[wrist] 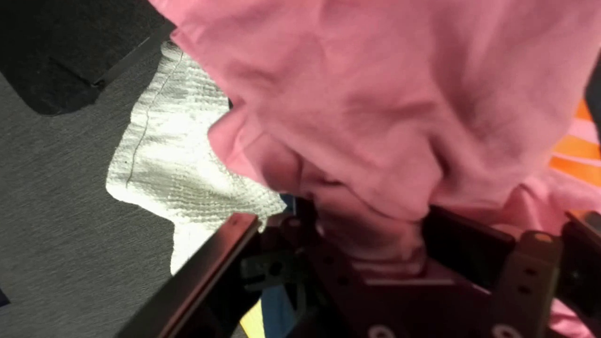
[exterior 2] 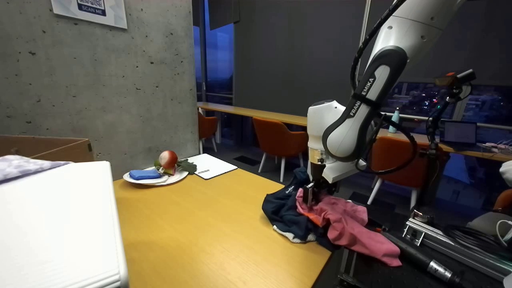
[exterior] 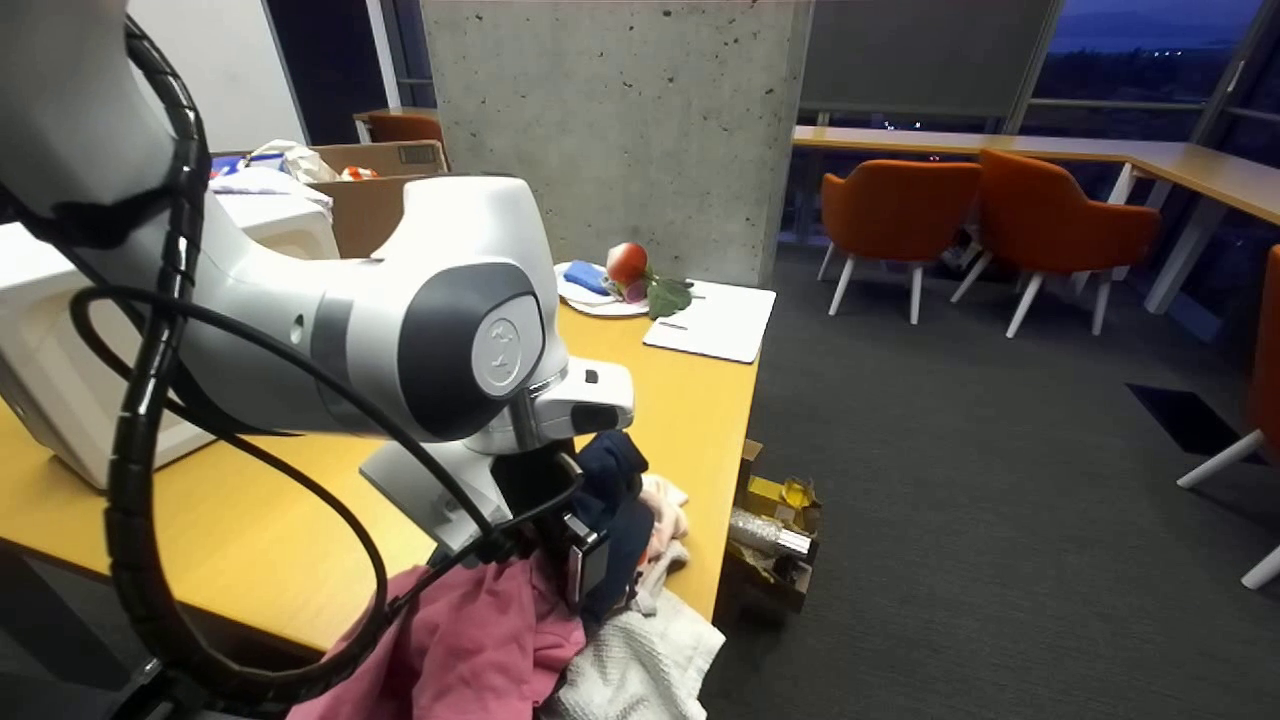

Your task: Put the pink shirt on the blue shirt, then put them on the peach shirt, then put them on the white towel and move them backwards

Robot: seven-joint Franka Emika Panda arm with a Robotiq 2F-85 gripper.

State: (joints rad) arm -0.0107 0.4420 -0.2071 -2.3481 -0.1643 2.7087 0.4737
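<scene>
The pink shirt drapes from my gripper over the table's corner and off its edge. Its end lies against the blue shirt, which is bunched on the tabletop. In the wrist view, pink shirt fills much of the picture, and a fold of it sits between the gripper's fingers, which stand well apart. Beside the dark cloth, pale peach shirt shows in an exterior view, mostly covered. The white towel lies lowest and hangs past the table's edge; its ribbed corner shows from the wrist.
A plate with a blue sponge and toy food, and a whiteboard, are at the table's far end. A big white appliance takes up another side. An open box of items is on the floor below the edge.
</scene>
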